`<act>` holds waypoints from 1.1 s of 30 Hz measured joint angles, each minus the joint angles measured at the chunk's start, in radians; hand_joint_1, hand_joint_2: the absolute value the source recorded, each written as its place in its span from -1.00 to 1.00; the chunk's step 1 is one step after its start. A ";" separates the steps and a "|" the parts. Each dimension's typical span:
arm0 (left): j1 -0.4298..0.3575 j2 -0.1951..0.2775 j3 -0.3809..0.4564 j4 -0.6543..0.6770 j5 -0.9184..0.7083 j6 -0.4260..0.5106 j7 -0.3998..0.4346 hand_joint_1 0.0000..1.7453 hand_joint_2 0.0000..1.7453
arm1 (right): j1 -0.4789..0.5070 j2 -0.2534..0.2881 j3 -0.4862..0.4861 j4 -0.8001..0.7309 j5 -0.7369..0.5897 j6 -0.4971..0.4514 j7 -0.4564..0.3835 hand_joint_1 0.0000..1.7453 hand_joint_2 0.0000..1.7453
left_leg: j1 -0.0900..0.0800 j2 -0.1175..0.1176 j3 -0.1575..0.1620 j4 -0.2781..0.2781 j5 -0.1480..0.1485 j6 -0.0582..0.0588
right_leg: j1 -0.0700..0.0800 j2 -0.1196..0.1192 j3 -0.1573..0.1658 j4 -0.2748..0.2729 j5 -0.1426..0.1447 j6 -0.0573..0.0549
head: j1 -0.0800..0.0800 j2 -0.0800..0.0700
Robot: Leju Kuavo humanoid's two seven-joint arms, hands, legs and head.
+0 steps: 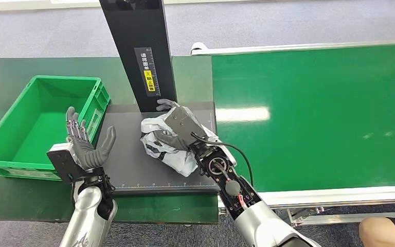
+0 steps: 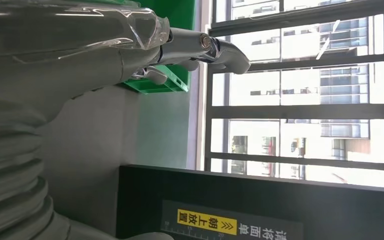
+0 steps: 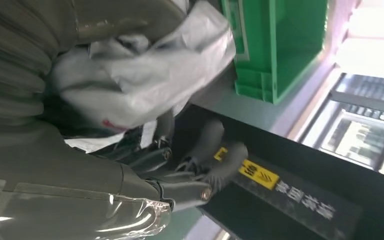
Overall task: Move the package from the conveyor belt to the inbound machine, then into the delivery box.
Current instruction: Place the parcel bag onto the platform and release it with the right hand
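Note:
The white crumpled plastic package lies on the black platform of the inbound machine, just in front of its black upright post. My right hand lies over the package, open and not gripping it. In the right wrist view the package fills the palm, and the fingers reach the post's yellow label. My left hand is raised with its fingers spread, empty, between the platform's left edge and the green delivery box. The left wrist view shows those fingers apart.
The green conveyor belt runs along the right of the platform. The green delivery box stands open at the left on a dark green table. A person's knee is at the lower right corner.

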 joint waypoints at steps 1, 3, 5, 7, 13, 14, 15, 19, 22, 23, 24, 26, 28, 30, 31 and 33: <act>-0.002 0.001 0.000 0.004 0.000 0.000 0.000 -1.00 1.00 | -0.004 0.001 0.002 0.010 -0.007 0.006 0.001 -1.00 1.00 | 0.000 0.000 0.000 0.000 0.000 0.000 | 0.000 0.000 0.000 0.000 0.000 0.000 | 0.000 0.000; -0.005 0.002 0.000 0.011 0.001 0.001 0.001 -1.00 1.00 | -0.009 0.002 0.004 0.024 -0.027 0.015 -0.009 -1.00 1.00 | 0.000 0.000 0.000 0.000 0.000 0.000 | 0.000 0.000 0.000 0.000 0.000 0.000 | 0.000 0.000; -0.006 0.004 0.000 0.017 0.000 0.002 0.002 -1.00 1.00 | -0.011 0.003 0.006 0.030 -0.048 0.022 -0.030 -1.00 1.00 | 0.000 0.000 0.000 0.000 0.000 0.000 | 0.000 0.000 0.000 0.000 0.000 0.000 | 0.000 0.000; -0.006 0.006 -0.001 0.022 -0.001 0.003 0.002 -1.00 1.00 | -0.010 0.004 0.006 0.027 -0.067 0.024 -0.050 -1.00 1.00 | 0.000 0.000 0.000 0.000 0.000 0.000 | 0.000 0.000 0.000 0.000 0.000 0.000 | 0.000 0.000; 0.000 0.011 -0.001 0.030 -0.014 0.010 0.002 -1.00 1.00 | 0.016 -0.004 0.006 -0.078 -0.126 0.020 -0.079 -1.00 1.00 | 0.000 0.000 0.000 0.000 0.000 0.000 | 0.000 0.000 0.000 0.000 0.000 0.000 | 0.000 0.000; 0.002 0.012 -0.001 0.030 -0.016 0.012 0.002 -1.00 1.00 | 0.022 -0.008 0.006 -0.107 -0.132 0.019 -0.077 -1.00 1.00 | 0.000 0.000 0.000 0.000 0.000 0.000 | 0.000 0.000 0.000 0.000 0.000 0.000 | 0.000 0.000; 0.005 0.013 -0.001 0.030 -0.018 0.012 0.002 -1.00 1.00 | 0.027 -0.012 0.006 -0.132 -0.135 0.018 -0.074 -1.00 1.00 | 0.000 0.000 0.000 0.000 0.000 0.000 | 0.000 0.000 0.000 0.000 0.000 0.000 | 0.000 0.000; 0.012 0.015 -0.001 0.030 -0.022 0.012 0.002 -1.00 1.00 | 0.043 -0.025 0.006 -0.203 -0.126 0.001 -0.069 -1.00 1.00 | 0.000 0.000 0.000 0.000 0.000 0.000 | 0.000 0.000 0.000 0.000 0.000 0.000 | 0.000 0.000; 0.027 0.016 -0.001 0.027 -0.043 0.004 0.003 -1.00 1.00 | 0.066 -0.041 0.004 -0.267 -0.077 -0.081 -0.080 -1.00 1.00 | 0.000 0.000 0.000 0.000 0.000 0.000 | 0.000 0.000 0.000 0.000 0.000 0.000 | 0.000 0.000; 0.039 0.016 -0.001 0.020 -0.055 -0.002 0.003 -1.00 1.00 | 0.079 -0.053 0.000 -0.301 -0.062 -0.110 -0.079 -1.00 1.00 | 0.000 0.000 0.000 0.000 0.000 0.000 | 0.000 0.000 0.000 0.000 0.000 0.000 | 0.000 0.000; 0.054 0.016 -0.001 0.008 -0.066 -0.010 0.005 -1.00 1.00 | 0.094 -0.067 -0.008 -0.340 -0.052 -0.134 -0.077 -1.00 1.00 | 0.000 0.000 0.000 0.000 0.000 0.000 | 0.000 0.000 0.000 0.000 0.000 0.000 | 0.000 0.000; 0.092 0.017 -0.001 -0.034 -0.094 -0.032 0.014 -1.00 1.00 | 0.134 -0.104 -0.039 -0.423 -0.038 -0.170 -0.071 -1.00 1.00 | 0.000 0.000 0.000 0.000 0.000 0.000 | 0.000 0.000 0.000 -0.001 0.000 0.000 | 0.000 0.000; 0.133 0.019 -0.001 -0.095 -0.129 -0.058 0.036 -1.00 1.00 | 0.179 -0.143 -0.086 -0.492 -0.029 -0.190 -0.072 -1.00 1.00 | 0.000 0.000 -0.001 0.000 -0.001 0.000 | 0.000 0.000 0.000 -0.002 0.000 0.000 | 0.000 0.000; 0.162 0.021 -0.002 -0.151 -0.157 -0.079 0.057 -1.00 1.00 | 0.216 -0.172 -0.131 -0.538 -0.024 -0.195 -0.080 -1.00 1.00 | 0.000 0.000 -0.001 0.000 -0.001 0.001 | 0.000 0.000 0.000 -0.002 0.000 0.000 | 0.000 0.000; 0.172 0.022 -0.003 -0.173 -0.168 -0.094 0.068 -1.00 1.00 | 0.232 -0.182 -0.150 -0.554 -0.022 -0.197 -0.083 -1.00 1.00 | 0.000 0.000 -0.001 0.000 -0.001 0.001 | 0.000 0.000 0.000 -0.002 0.000 0.000 | 0.000 0.000; 0.190 0.026 -0.016 -0.212 -0.195 -0.168 0.117 -1.00 1.00 | 0.265 -0.198 -0.182 -0.579 -0.020 -0.206 -0.083 -1.00 1.00 | 0.000 0.000 0.000 0.000 -0.001 0.001 | 0.000 0.000 0.000 -0.002 0.000 0.000 | 0.000 0.000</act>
